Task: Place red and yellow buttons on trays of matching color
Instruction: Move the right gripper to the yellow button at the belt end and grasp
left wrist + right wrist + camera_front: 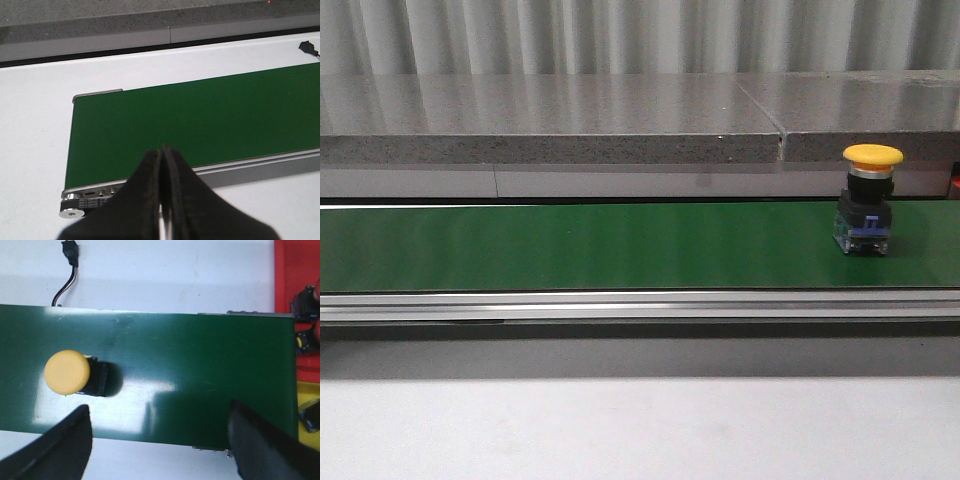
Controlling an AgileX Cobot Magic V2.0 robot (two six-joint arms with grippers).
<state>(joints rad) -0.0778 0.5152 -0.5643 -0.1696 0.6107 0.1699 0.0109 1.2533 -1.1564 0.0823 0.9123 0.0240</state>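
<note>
A yellow button point(867, 197) with a mushroom cap and black body stands upright on the green conveyor belt point(580, 245) at its right end. The right wrist view looks down on that yellow button point(67, 372). My right gripper point(159, 427) hangs open above the belt's near edge, beside the button and apart from it, holding nothing. At the belt's end lie a red tray point(296, 275) and a yellow tray point(306, 400), each with button parts on it. My left gripper point(162, 152) is shut and empty over the belt's point(200, 120) left end.
A grey stone ledge point(550, 120) runs behind the belt. A black connector on a wire point(70, 255) lies on the white table point(165, 270) beyond the belt. An aluminium rail point(640, 305) edges the belt's front side.
</note>
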